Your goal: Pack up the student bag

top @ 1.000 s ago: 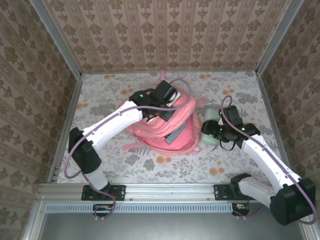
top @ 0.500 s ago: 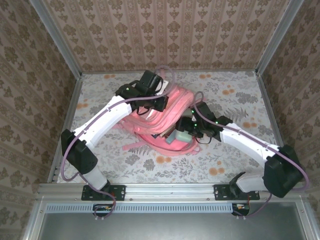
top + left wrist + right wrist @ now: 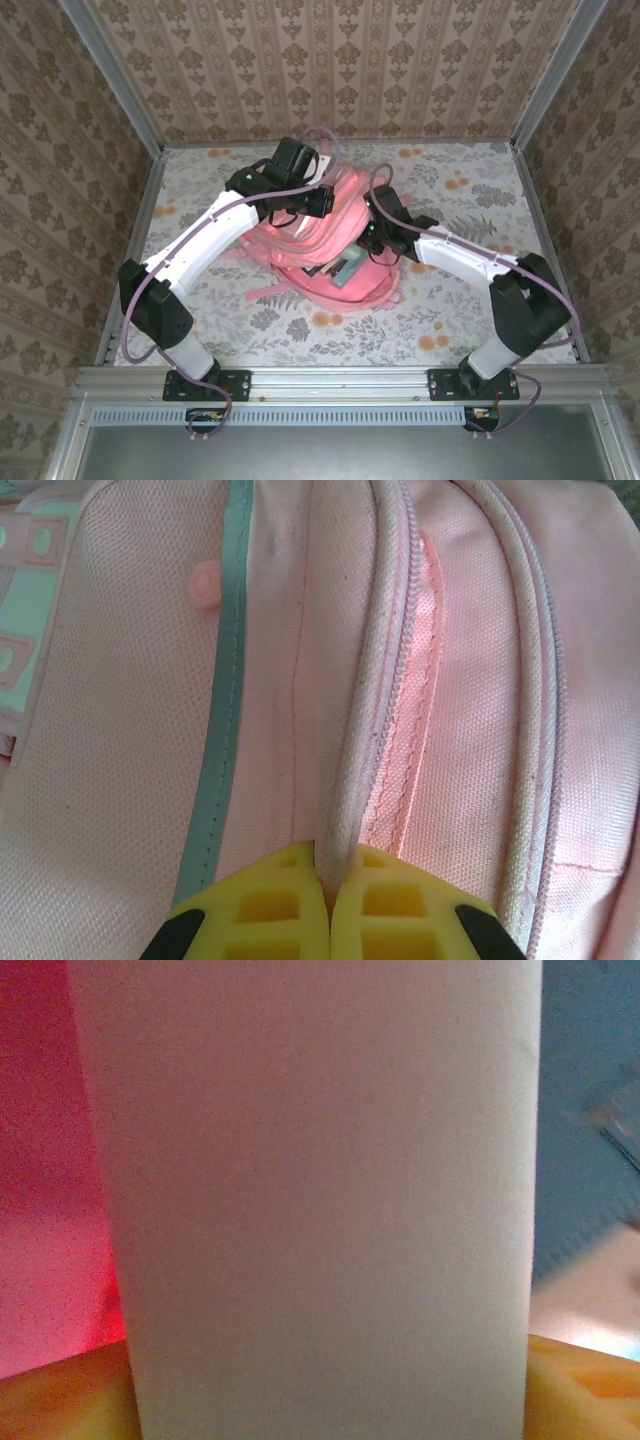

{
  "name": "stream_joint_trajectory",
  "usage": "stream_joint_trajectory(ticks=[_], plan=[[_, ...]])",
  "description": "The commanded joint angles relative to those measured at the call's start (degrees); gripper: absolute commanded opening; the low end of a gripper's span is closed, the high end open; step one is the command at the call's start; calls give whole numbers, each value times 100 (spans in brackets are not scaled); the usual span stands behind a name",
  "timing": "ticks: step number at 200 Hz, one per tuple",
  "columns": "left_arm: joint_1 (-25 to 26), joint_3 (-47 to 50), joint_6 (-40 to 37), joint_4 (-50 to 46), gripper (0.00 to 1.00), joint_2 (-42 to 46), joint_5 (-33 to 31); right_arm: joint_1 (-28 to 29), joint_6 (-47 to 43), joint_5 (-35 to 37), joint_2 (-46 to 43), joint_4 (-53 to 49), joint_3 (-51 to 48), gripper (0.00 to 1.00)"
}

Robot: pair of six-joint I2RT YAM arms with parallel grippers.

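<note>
My left gripper point(image 3: 328, 880) is pinched together on a zip-edged fold of the student bag point(image 3: 318, 250), which lies mid-worktop point(image 3: 450, 320), nearer the far edge. My right gripper point(image 3: 325, 1400) sits at its right side, a white cylinder point(image 3: 320, 1180) between the fingers. Gripped or loose, I cannot tell.

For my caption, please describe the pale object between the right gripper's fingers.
Find the student bag, the big pink backpack in the middle of the flowered table. At its right side, the right gripper has the pale object between its fingers: smooth, whitish and straight-sided, unlike the pink fabric beside it.
</note>
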State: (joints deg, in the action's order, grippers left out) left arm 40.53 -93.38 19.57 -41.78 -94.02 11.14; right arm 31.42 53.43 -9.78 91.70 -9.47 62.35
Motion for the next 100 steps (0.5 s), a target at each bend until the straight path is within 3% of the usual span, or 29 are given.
stream_joint_trajectory(ticks=[1,6,11,100], plan=[[11,-26,172,526,0,401,294,-108,-195,90,402,33,846,91],[1,-18,158,509,0,412,284,-110,-270,61,463,-77,959,99],[-9,-7,157,492,0,426,268,-108,-326,68,492,-146,1032,100],[-321,209,362,660,0,469,398,-13,-504,58,-638,-219,-355,94]])
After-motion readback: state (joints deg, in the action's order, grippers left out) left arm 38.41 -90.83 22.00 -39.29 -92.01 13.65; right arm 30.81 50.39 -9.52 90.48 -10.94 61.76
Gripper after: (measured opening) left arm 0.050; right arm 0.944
